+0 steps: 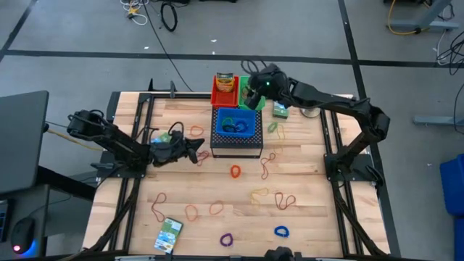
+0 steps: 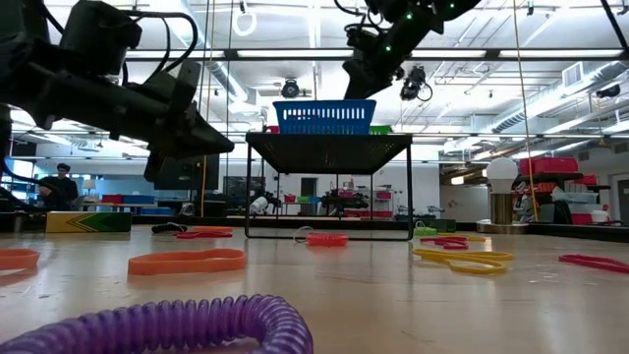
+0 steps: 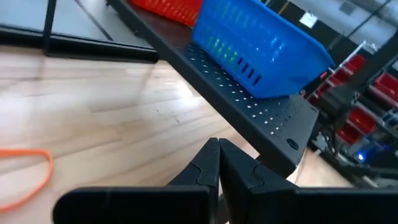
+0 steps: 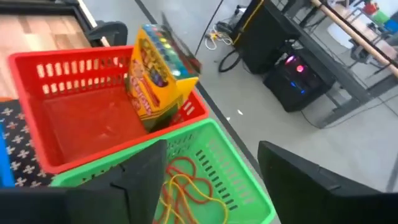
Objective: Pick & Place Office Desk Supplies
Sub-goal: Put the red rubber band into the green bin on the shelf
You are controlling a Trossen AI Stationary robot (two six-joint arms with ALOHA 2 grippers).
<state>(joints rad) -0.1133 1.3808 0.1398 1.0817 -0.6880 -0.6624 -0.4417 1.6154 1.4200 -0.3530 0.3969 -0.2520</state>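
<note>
Thin tan, orange and red rubber bands [image 1: 235,172] and small thick loops, purple [image 1: 227,238] and blue [image 1: 281,232], lie scattered flat on the wooden table. One green-white box [image 1: 168,233] lies at the near edge and another [image 1: 280,110] at the far right. My right gripper [image 4: 211,186] hangs open over the green basket [image 4: 239,180], where red and yellow rubber bands [image 4: 186,186] lie on the bottom. My left gripper [image 1: 196,150] is shut on nothing, left of the black perforated box [image 1: 236,145] and above the table.
A blue basket [image 1: 237,125] with loops inside sits on the black box. A red basket [image 4: 93,118] beside the green one holds a leaning yellow crayon box [image 4: 155,74]. An orange band [image 3: 25,174] lies near my left gripper. Black frame rails [image 1: 141,116] line both table sides.
</note>
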